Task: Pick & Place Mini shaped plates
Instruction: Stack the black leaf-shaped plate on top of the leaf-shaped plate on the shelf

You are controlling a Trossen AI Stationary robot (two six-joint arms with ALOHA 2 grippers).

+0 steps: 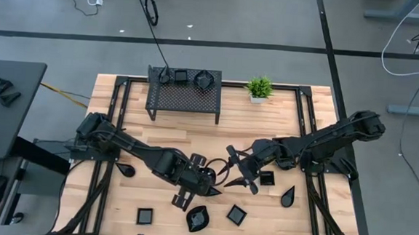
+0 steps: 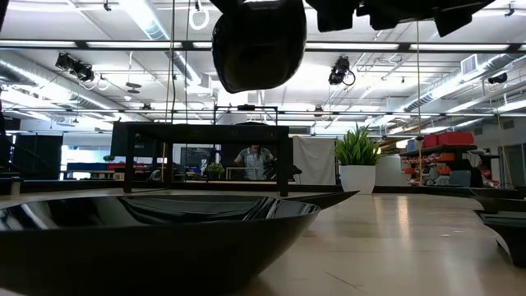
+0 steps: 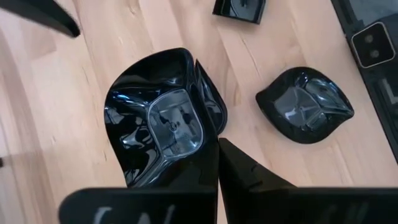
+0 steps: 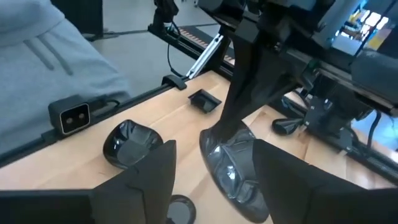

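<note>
Overhead view first: wooden surface (image 1: 193, 138) with both arms meeting at lower centre of the frame. Left hand (image 1: 204, 177) reaches in from the left, fingers clenched on a rounded wavy-rim plate (image 1: 217, 170); right hand (image 1: 239, 169) comes in from the right, fingers spread wide on either side of the same spot, grasping nothing. More mini plates lie along the lower part of the frame: a square one (image 1: 144, 216) at lower left, a leaf-shaped one (image 1: 197, 218) at lower centre, another square (image 1: 236, 215) just right of it, a square (image 1: 266, 178) beside the right hand, a teardrop (image 1: 288, 197) at lower right and a teardrop (image 1: 125, 170) at the left. Black mesh rack (image 1: 184, 95) stands at upper centre with plates on top; green potted plant (image 1: 259, 88) sits to its right. Low view: a plate's wide black rim (image 2: 164, 218) fills the lower left, rack (image 2: 205, 131) and plant (image 2: 357, 156) behind it, a person far off in the room. Left wrist view: wavy-rim plate (image 3: 165, 121) pinched at its edge by the dark fingers (image 3: 245, 174), leaf-shaped plate (image 3: 305, 106) lying apart at centre right. Right wrist view: the held plate (image 4: 233, 165) at lower centre between the open fingers (image 4: 149, 174), another plate (image 4: 130, 143) on the wood at centre left, a grey sleeve at upper left.
</note>
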